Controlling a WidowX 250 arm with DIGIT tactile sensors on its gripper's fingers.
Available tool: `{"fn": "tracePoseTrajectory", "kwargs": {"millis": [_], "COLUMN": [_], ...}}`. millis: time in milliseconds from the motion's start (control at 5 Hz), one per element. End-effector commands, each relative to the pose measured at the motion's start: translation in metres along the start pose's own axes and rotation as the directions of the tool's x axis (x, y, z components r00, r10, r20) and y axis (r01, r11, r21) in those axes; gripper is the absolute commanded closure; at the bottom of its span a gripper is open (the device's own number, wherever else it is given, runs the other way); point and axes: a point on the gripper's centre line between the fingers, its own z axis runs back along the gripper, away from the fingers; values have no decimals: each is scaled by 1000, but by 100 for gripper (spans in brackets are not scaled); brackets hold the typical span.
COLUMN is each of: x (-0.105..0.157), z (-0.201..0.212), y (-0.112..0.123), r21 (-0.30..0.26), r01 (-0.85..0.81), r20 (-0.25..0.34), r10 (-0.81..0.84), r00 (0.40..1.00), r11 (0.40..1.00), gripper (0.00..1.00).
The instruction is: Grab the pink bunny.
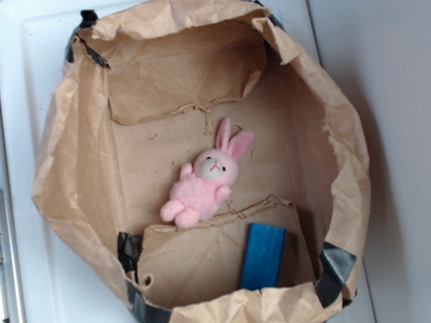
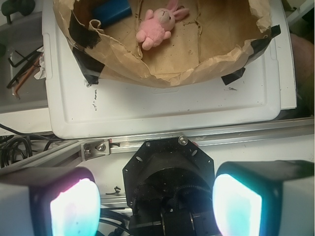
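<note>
The pink bunny [image 1: 202, 182] lies on its back on the floor of a brown paper bag [image 1: 76, 169], ears pointing up and right. In the wrist view the pink bunny [image 2: 156, 27] shows near the top, far from my gripper [image 2: 156, 206]. Both glowing pads [image 2: 74, 209] stand wide apart at the bottom corners with nothing between them; the gripper is open. It hangs over the robot's black base, outside the bag. The gripper does not show in the exterior view.
A blue rectangular block [image 1: 262, 256] leans inside the bag just below the bunny. The bag sits on a white tray [image 2: 162, 105], with black tape [image 2: 86, 69] on its rim. An aluminium rail [image 2: 236, 137] and the black base [image 2: 167, 172] lie below the tray.
</note>
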Motion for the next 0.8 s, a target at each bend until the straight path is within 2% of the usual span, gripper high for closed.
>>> {"fn": "tracePoseTrajectory", "kwargs": {"millis": [0,200,400,600], "x": [0,25,50,71], "z": [0,-5,-11,-19], "y": [0,15,30,43], "r21": [0,4,-12,22], "r01": [0,-47,-42,-82], "r20": [0,-5,18,60], "r10": [0,47,43,81], "r00": [1000,999,999,995], "r11": [1000,999,999,996], "gripper": [0,0,0,0]}}
